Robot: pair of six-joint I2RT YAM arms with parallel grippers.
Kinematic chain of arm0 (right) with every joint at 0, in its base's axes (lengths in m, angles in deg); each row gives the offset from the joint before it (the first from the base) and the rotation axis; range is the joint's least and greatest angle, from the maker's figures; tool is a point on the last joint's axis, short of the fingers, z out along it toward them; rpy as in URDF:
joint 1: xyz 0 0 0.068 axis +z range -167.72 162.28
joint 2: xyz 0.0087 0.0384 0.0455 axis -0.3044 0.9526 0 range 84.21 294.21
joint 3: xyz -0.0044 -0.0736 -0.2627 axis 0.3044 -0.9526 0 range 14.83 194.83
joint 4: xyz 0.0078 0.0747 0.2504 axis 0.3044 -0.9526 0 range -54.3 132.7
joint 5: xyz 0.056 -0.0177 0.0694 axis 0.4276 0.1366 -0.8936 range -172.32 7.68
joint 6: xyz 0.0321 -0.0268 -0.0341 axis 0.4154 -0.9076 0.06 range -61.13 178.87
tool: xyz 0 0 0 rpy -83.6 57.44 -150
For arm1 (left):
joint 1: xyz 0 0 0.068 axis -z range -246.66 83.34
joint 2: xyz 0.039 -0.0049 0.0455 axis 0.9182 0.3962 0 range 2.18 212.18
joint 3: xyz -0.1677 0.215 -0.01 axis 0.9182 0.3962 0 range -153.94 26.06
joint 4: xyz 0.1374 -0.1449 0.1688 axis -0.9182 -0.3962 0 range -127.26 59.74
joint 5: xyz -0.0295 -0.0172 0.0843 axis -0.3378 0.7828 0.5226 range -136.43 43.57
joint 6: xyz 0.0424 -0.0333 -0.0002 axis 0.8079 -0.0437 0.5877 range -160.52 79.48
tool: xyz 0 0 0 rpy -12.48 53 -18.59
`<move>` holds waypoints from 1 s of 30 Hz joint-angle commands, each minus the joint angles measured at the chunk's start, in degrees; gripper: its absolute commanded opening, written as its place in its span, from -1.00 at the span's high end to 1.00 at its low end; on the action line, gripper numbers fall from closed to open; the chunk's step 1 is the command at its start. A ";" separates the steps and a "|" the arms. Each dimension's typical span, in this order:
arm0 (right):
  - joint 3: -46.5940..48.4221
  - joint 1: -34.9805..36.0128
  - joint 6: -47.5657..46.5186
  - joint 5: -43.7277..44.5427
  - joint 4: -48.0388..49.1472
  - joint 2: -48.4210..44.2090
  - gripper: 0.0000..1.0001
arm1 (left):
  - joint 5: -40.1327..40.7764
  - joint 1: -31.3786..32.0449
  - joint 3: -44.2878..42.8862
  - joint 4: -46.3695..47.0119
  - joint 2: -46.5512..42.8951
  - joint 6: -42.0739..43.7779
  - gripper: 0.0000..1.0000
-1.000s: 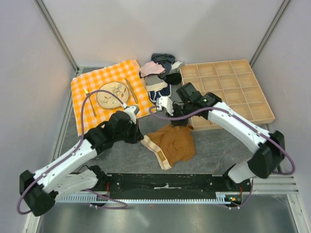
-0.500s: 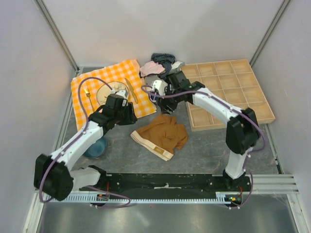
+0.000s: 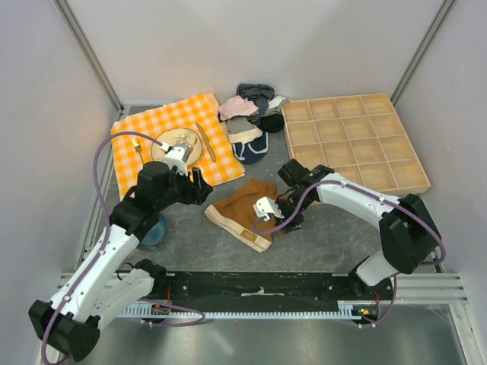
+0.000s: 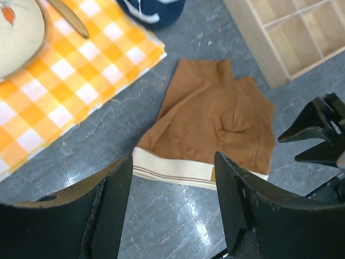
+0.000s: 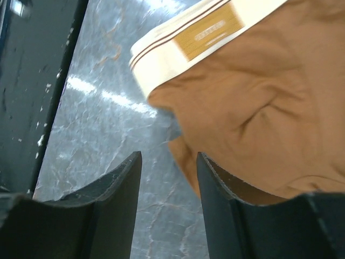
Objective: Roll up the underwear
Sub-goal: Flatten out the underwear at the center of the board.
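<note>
Two claws stand near the underwear [image 3: 245,207], and neither has hold of it. The underwear lies on the grey table [image 3: 335,236], a rumpled brown piece with its cream waistband [image 4: 178,168] along the near-left edge. The left gripper [image 3: 200,181] hangs to the left of the underwear, apart from it. Its jaws are spread wide with nothing between them, and the left wrist view looks down through them on the waistband. The right gripper [image 3: 288,217] is at the right edge of the underwear, low over the fabric. Its fingers [image 5: 116,189] are parted and empty, and I cannot tell if they touch the cloth. Beyond the underwear to the left lies an orange checked cloth [image 3: 144,171], and a wooden tray [image 3: 358,144] sits beyond it to the right.
</note>
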 commanded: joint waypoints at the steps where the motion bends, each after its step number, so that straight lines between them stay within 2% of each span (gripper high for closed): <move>1: -7.16 2.53 -2.25 2.84 4.82 -5.60 -0.03 | -3.08 -0.14 0.95 0.25 1.59 2.81 -0.36; 5: -10.78 3.51 2.57 6.18 10.45 -5.43 0.05 | -3.34 -0.14 1.13 0.33 1.86 2.81 -0.37; 11: -11.57 3.60 6.19 10.05 19.06 -2.53 -0.03 | -4.22 -0.14 1.39 0.51 1.69 2.72 -0.36; 21: -16.75 4.56 4.97 10.76 19.25 -1.82 0.10 | -4.66 -0.23 1.39 0.60 1.51 2.63 -0.35; 24: -17.02 4.91 5.23 10.58 17.59 -1.83 0.37 | -6.23 -0.14 1.57 1.12 1.33 2.81 -0.35; 25: -16.15 4.91 5.49 10.32 16.88 -1.82 0.55 | -6.85 -0.14 1.65 1.30 1.16 2.90 -0.35; 26: -15.44 4.83 5.84 9.53 14.70 -1.82 0.63 | -7.90 -0.06 1.92 1.74 1.07 2.98 -0.33; 28: -12.12 4.83 6.28 7.78 11.27 -2.17 0.81 | -12.38 -0.06 2.53 3.49 0.29 3.07 -0.32; 30: -8.69 4.48 5.84 2.79 3.89 -3.22 0.89 | -18.94 -0.06 4.81 5.86 -1.30 2.12 -0.31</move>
